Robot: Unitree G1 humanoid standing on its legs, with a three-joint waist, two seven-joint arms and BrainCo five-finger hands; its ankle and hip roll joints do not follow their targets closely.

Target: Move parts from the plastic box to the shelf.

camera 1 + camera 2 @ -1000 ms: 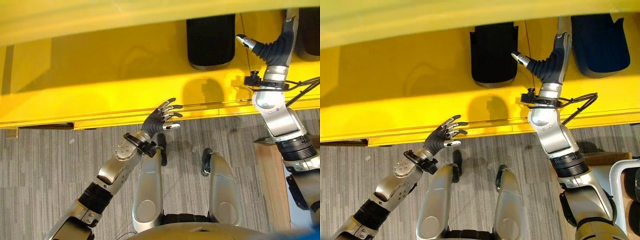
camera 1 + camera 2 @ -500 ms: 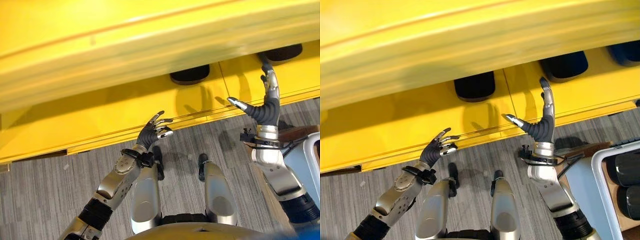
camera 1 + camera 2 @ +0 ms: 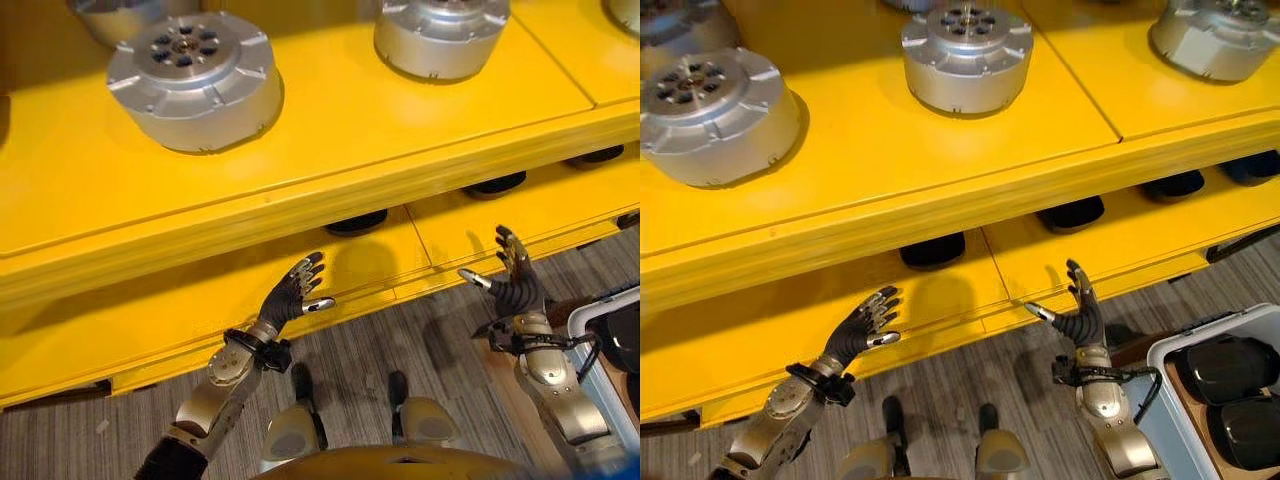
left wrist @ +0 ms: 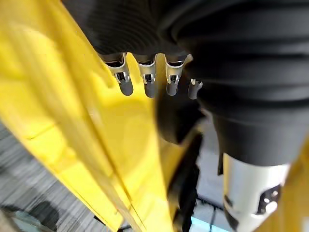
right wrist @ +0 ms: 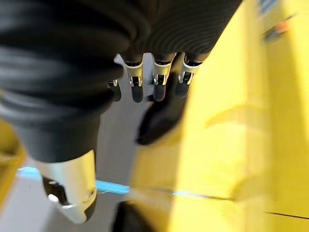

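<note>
A yellow shelf [image 3: 300,205] fills the upper part of the eye views. Round silver machined parts [image 3: 192,78] [image 3: 966,56] stand on its upper level. Black parts [image 3: 933,250] [image 3: 1072,214] sit on the lower level, in shadow under the upper board. My left hand [image 3: 292,295] is open and empty in front of the lower level's edge. My right hand [image 3: 1076,318] is also open and empty, raised before the lower level to the right. A plastic box [image 3: 1160,352] at the lower right holds black parts [image 3: 1222,368].
Grey striped carpet [image 3: 80,440] lies below the shelf. A wooden surface [image 3: 500,372] shows beside the box. A third silver part [image 3: 1218,35] stands at the upper level's right end, and more black parts [image 3: 1173,186] sit further right on the lower level.
The camera has tilted up, bringing the upper shelf level and its silver parts into view. Both hands stay open and empty; the right hand has drawn back from the lower level.
</note>
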